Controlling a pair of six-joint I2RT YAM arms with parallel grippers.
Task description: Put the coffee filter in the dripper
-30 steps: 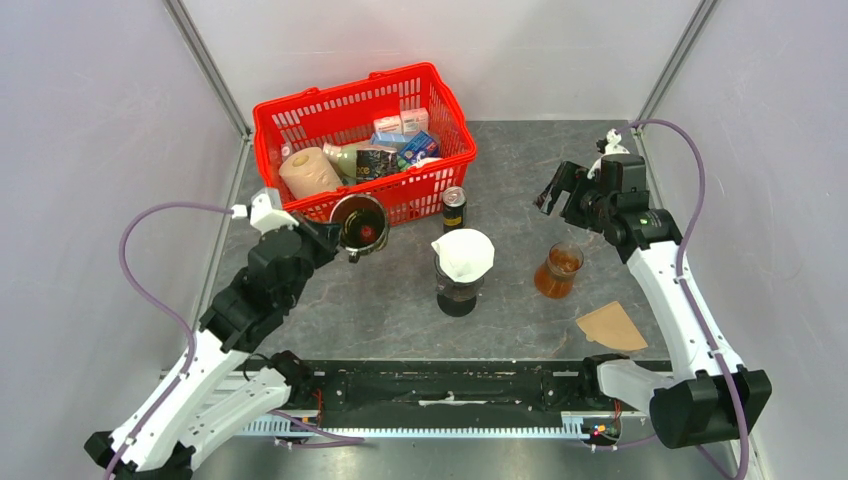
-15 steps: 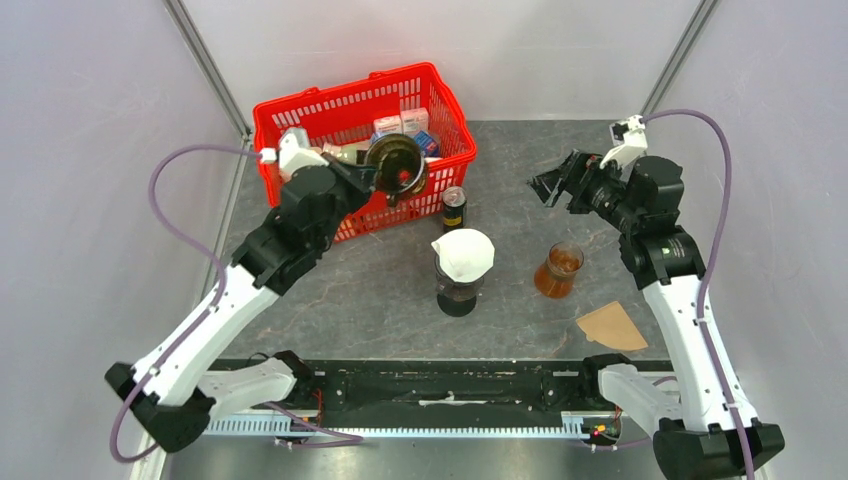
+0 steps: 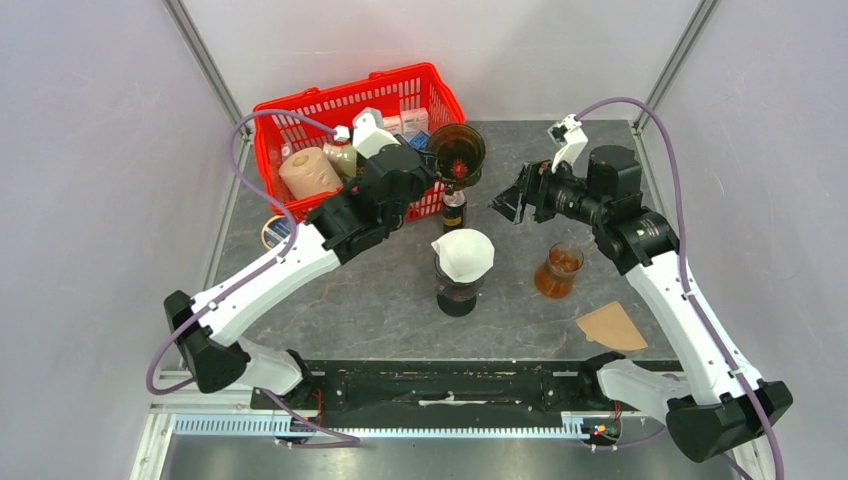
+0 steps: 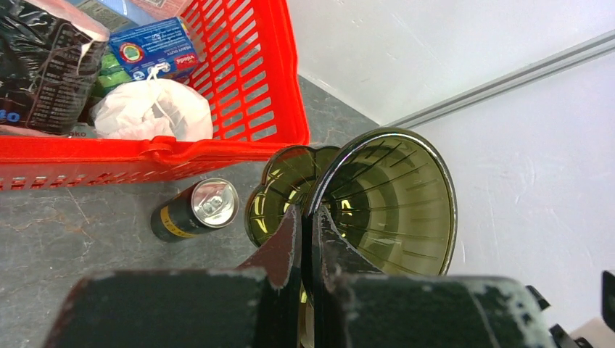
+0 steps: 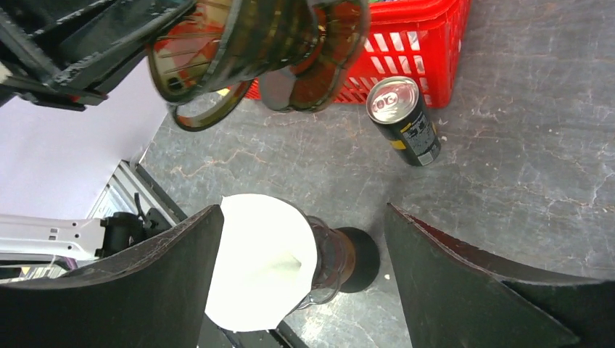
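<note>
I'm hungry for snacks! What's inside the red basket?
A tan paper roll, a white bag, a blue box and a black packet. The left arm covers the middle from above; anything underneath is hidden.

Even, diffuse white light fills the enclosure from above, leaving only faint, short shadows on the grey table [image 3: 520, 310]. Bright glints streak the amber glass dripper [image 4: 391, 196], while the left gripper's fingers [image 4: 283, 254] sit blurred in the foreground. The right gripper's fingers [image 5: 464, 290] show dark and soft, with wide-angle stretch toward the edges.
</note>
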